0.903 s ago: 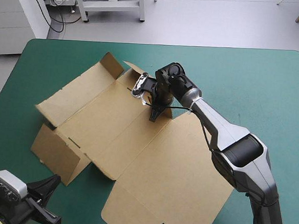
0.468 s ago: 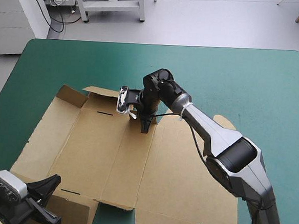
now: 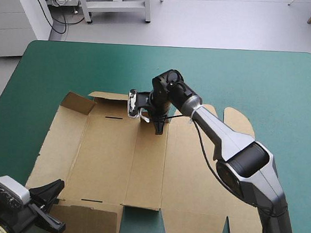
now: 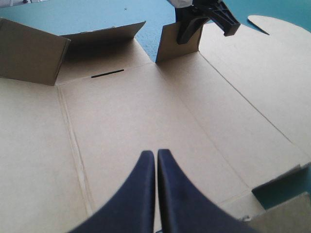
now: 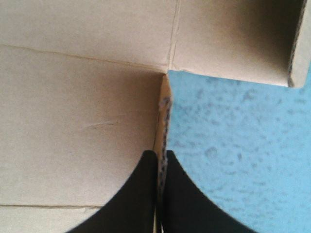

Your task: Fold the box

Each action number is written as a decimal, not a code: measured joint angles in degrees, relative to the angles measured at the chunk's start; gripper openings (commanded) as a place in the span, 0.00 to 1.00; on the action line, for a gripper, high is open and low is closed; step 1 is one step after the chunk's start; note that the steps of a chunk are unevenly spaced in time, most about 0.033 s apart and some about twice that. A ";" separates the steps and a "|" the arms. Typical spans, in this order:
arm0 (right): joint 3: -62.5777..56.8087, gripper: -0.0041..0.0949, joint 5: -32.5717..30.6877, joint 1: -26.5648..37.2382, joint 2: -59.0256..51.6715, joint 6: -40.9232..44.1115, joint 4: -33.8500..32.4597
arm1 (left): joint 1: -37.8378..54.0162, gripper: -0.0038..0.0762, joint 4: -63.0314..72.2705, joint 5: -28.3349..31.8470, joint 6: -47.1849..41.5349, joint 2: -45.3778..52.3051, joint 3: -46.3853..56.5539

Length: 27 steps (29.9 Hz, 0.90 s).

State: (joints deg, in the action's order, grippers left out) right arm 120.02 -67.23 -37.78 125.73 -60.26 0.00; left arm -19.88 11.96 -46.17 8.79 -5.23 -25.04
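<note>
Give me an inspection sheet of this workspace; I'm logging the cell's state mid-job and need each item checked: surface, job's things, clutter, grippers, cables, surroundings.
Surface: teal-green cover, bare around the sheet.
Job's things: brown box, an unfolded sheet lying mostly flat. A small far flap stands upright, and the corner flaps at the far left are raised.
Clutter: nothing seen.
Grippers: right gripper is shut on the box, pinching the far flap. Left gripper is shut and holds nothing, at the box's near left corner.
Cables: nothing seen lying on the table.
Surroundings: a white drawer unit by the table's far left corner.
</note>
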 measured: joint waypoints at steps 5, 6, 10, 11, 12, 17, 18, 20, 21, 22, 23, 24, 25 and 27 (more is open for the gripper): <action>0.05 0.02 0.12 2.18 0.00 -0.15 -0.42 | 0.00 0.04 0.00 0.60 0.00 0.00 0.07; 0.05 0.03 0.26 2.19 0.00 -0.18 -0.40 | 0.00 0.04 0.00 0.64 0.00 0.00 0.07; 0.05 0.11 1.47 2.19 0.00 -0.18 0.00 | 0.00 0.04 0.00 0.76 0.00 0.00 0.07; 0.05 0.16 1.59 2.19 0.00 -0.18 0.00 | 0.00 0.04 0.00 0.76 0.00 0.00 0.07; 0.05 0.21 1.91 2.19 0.00 -0.18 0.00 | 0.00 0.04 0.00 0.76 0.00 0.00 0.07; 2.72 0.43 0.35 2.12 0.00 1.40 0.35 | 0.00 0.04 0.00 0.58 0.00 0.00 0.07; 3.98 0.44 -0.22 2.12 0.00 3.05 0.41 | 0.00 0.04 0.06 0.52 0.00 0.00 0.07; 6.39 0.44 -0.71 2.12 -0.05 7.86 0.34 | 0.00 0.04 0.10 0.40 0.00 0.00 0.07; 7.59 0.44 -0.72 2.12 -0.27 10.44 0.00 | 0.00 0.04 0.16 -0.13 0.00 0.00 0.01; 8.48 0.44 -0.81 2.12 -0.81 13.04 0.00 | 0.00 0.04 0.16 -0.76 0.00 0.00 -0.23; 8.95 0.44 -0.86 2.06 -1.43 14.98 0.00 | 0.00 0.04 0.16 -1.52 0.00 0.00 -0.55; 9.25 0.43 -1.01 2.06 -2.86 17.57 0.00 | 0.00 0.04 0.16 -2.90 0.00 0.00 -1.19; 9.37 0.42 -1.16 2.06 -4.03 19.30 0.00 | 0.00 0.04 0.16 -3.73 0.00 0.00 -1.63; 9.51 0.35 -1.28 2.06 -7.57 22.99 -0.45 | 0.00 0.04 0.11 -5.46 0.00 0.00 -2.28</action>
State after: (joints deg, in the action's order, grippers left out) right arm 129.53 -68.51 -35.72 118.16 -37.27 -0.45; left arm -19.88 12.07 -51.63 8.79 -5.23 -27.32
